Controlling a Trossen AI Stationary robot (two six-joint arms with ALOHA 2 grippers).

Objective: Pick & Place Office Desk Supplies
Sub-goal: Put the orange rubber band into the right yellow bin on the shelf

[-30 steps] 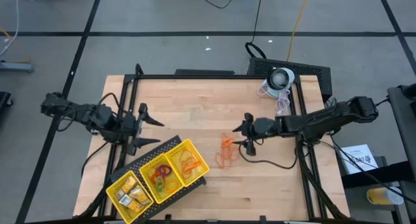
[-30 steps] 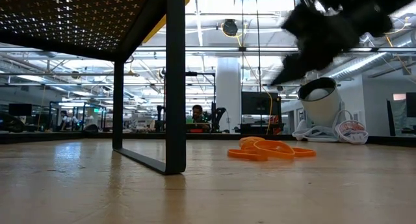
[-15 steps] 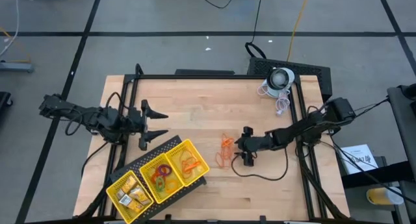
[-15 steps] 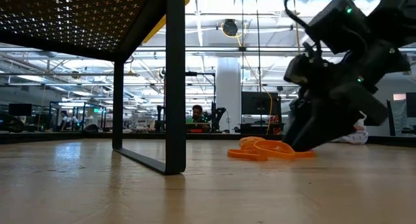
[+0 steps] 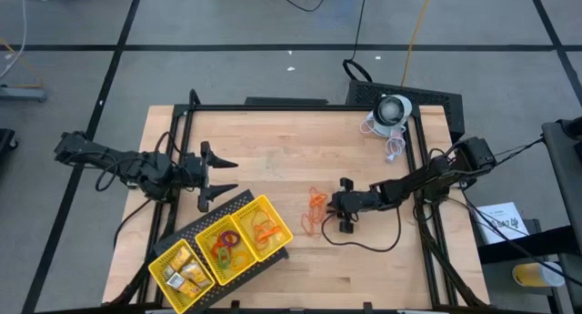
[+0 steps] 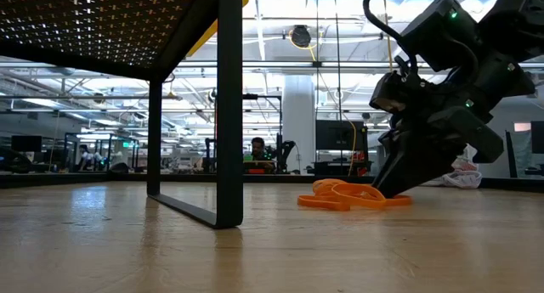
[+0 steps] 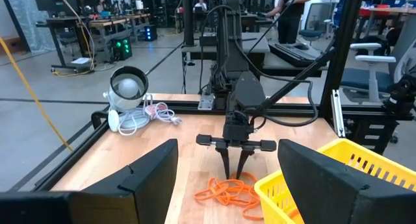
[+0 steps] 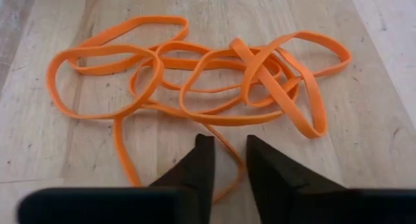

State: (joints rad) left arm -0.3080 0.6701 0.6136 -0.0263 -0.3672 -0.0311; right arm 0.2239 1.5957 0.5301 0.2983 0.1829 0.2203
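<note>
A tangle of thin orange rubber bands point(image 5: 316, 214) lies on the wooden table right of the middle, and it also shows in the low view point(image 6: 348, 195) and the left wrist view point(image 7: 224, 193). My right gripper point(image 5: 335, 207) points down at its right edge. Its fingers are a narrow gap apart, one on either side of one strand point(image 8: 229, 145). My left gripper point(image 5: 221, 175) hangs open and empty above the table beyond the far side of the yellow three-compartment tray point(image 5: 276, 217). The tray holds yellow blocky pieces point(image 5: 185, 273), coloured rings point(image 5: 225, 250) and orange bands point(image 5: 265, 230). My right gripper's fingertips point(image 8: 205, 149) stand at table height on either side of a band strand at the right edge of the tangle. They come from above, slanting from the table's right. Whether they touch the strand, I cannot tell. The bands lie slack on the table.
A black perforated plate point(image 5: 218, 209) lies under the tray's far side. A white round device with a coiled cable point(image 5: 393, 109) sits at the far right corner. Black frame rails point(image 5: 300, 106) run round the table, and one post point(image 6: 228, 106) stands in the low view.
My right gripper has come down and gone a little toward the table's near side, from well above the table to the right edge of the rubber-band tangle. Its arm has folded lower. My left gripper has shifted a little toward the table's right. The bands have stayed where they were.
</note>
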